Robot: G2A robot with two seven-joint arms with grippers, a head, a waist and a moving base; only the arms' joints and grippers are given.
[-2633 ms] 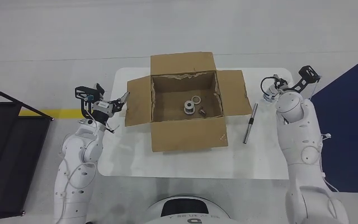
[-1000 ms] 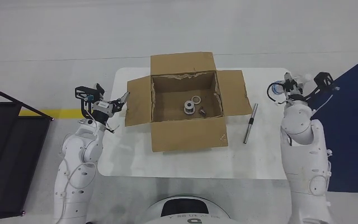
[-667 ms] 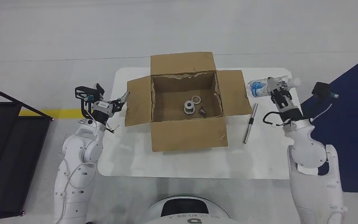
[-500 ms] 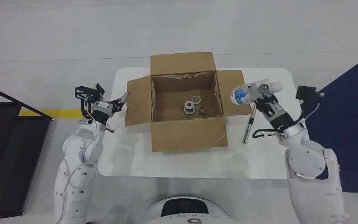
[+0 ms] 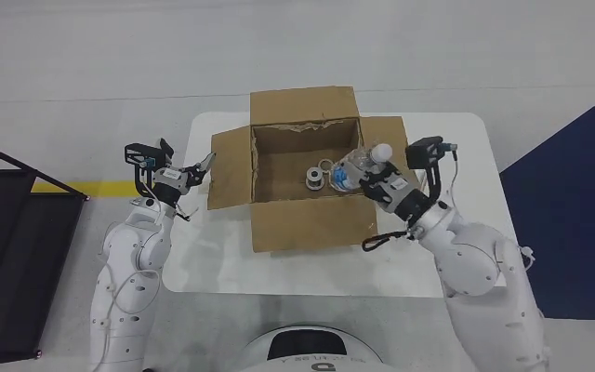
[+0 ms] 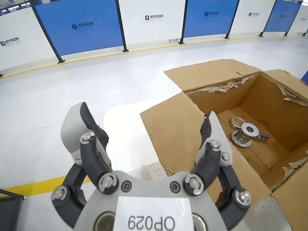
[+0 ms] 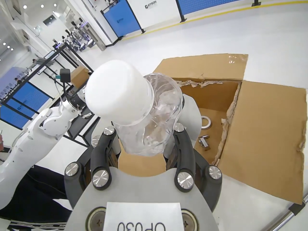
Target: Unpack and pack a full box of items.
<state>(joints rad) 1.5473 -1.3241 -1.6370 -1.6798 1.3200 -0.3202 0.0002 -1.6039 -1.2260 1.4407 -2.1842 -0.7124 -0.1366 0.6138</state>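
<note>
An open cardboard box stands mid-table with its flaps spread. On its floor lie a flanged metal cylinder, a metal ring and a small metal block. My right gripper is shut on a clear plastic bottle with a white cap and a blue label, held tilted over the right part of the box opening. The left gripper hovers open and empty just outside the box's left flap.
A metal rod lies on the white table right of the box, near the right arm. A black rack stands on the floor left of the table. Bare tabletop lies in front of the box.
The right arm swung in from the table's far right edge with the bottle, which now hangs over the box's right side. The left arm has kept still.
</note>
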